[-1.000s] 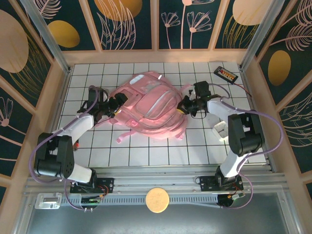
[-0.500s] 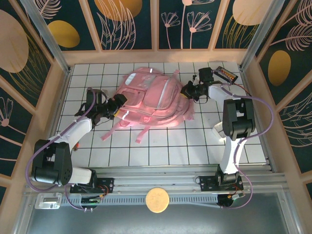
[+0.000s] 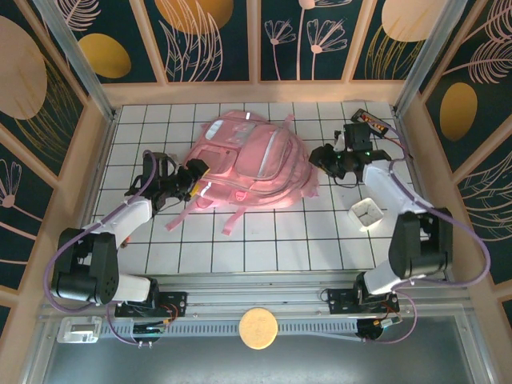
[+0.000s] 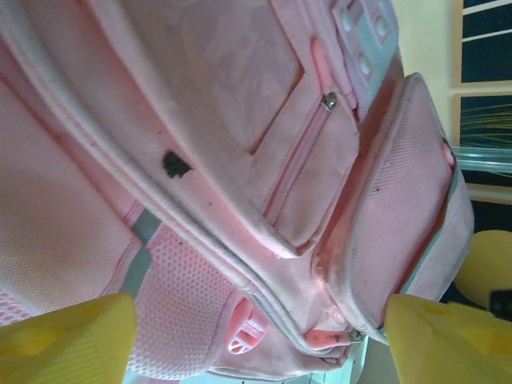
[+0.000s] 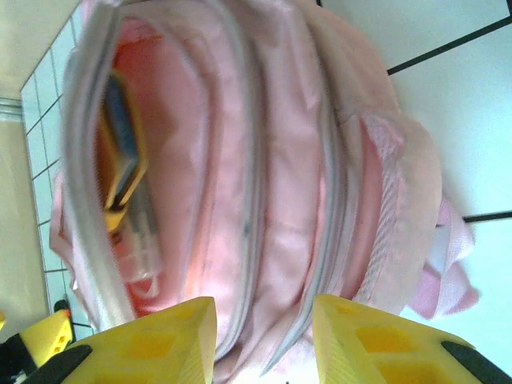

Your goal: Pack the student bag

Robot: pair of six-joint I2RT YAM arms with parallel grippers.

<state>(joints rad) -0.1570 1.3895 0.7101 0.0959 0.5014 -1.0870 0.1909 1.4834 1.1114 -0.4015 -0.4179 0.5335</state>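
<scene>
Student bag (image 3: 248,160) lies unzipped on the surface (image 3: 264,240) — blue-yellow item (image 5: 120,152) already inside, zipping seemingly left; left gripper (image 4: 256,312) wide, right gripper (image 5: 264,308) narrower — both empty.

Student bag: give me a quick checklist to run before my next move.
1. Student bag lies between the two grippers: ok.
2. Main compartment gapes toward the right gripper: ok.
3. Blue-and-yellow item sits inside the compartment: ok.
4. Left gripper open, fingers wide apart at the bag's side: ok.
5. Right gripper open: ok.
6. Right gripper free of the bag's fabric: cannot tell.
</scene>
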